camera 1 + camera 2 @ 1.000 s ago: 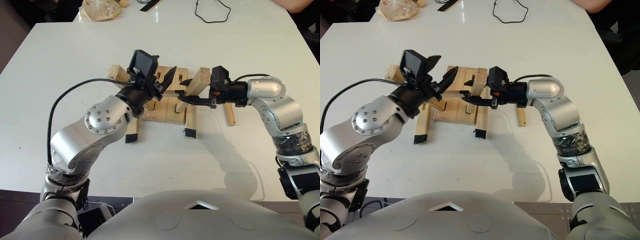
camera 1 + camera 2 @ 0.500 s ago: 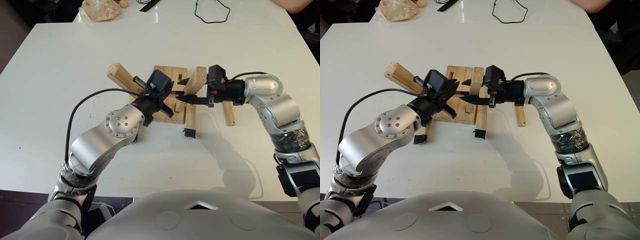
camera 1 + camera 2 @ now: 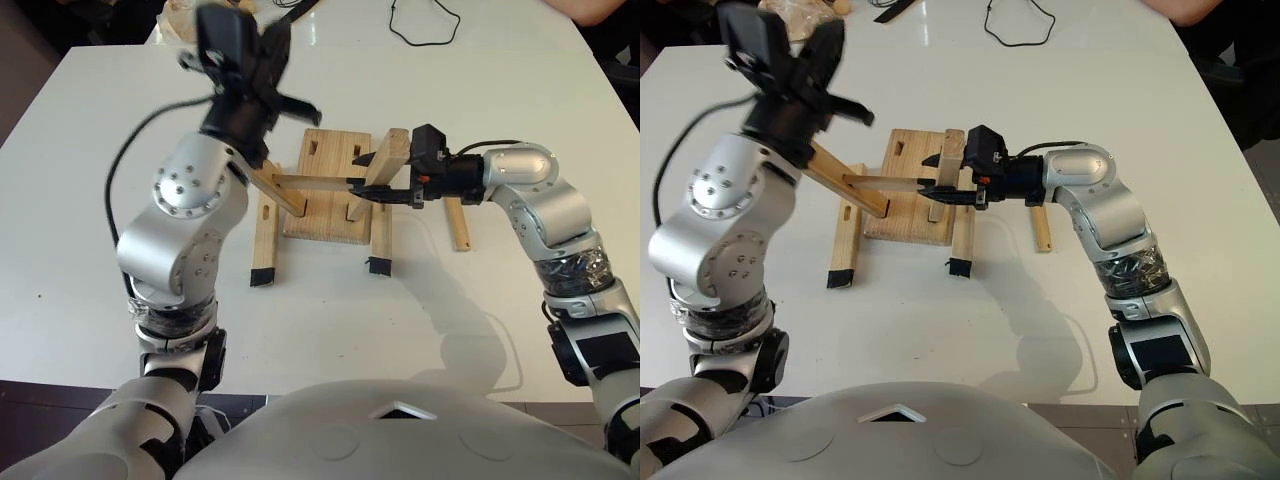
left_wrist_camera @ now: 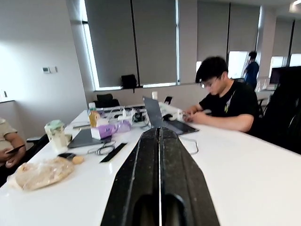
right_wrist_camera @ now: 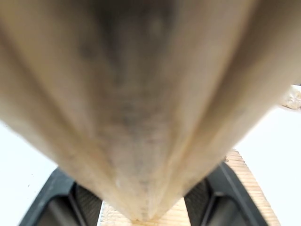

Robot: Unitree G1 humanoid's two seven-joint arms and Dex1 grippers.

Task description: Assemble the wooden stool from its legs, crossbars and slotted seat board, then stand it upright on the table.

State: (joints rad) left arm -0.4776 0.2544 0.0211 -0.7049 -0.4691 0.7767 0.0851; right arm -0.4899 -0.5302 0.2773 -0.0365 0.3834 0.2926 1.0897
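Observation:
The slotted seat board (image 3: 322, 212) lies flat mid-table. One leg with a black foot (image 3: 264, 245) lies at its left, and a slanted leg (image 3: 280, 190) crosses above that one. A thin crossbar (image 3: 315, 181) runs from the slanted leg to the right leg (image 3: 382, 235). My right gripper (image 3: 368, 191) is shut on that right leg near its top; the wood (image 5: 141, 108) sits between its fingers (image 5: 61, 197). My left gripper (image 4: 159, 131) is raised over the table's back left, shut and empty, well clear of the parts. A loose crossbar (image 3: 459, 228) lies to the right.
A crumpled bag (image 4: 41, 172) and a black cable (image 3: 422, 30) lie at the far end of the white table (image 3: 120, 260). A laptop (image 4: 160, 117) and small items stand farther off there. The near half of the table is bare.
My left arm has swung up from low over the seat board to high above the back left. The slanted leg now rests lower. The right gripper has stayed on its leg.

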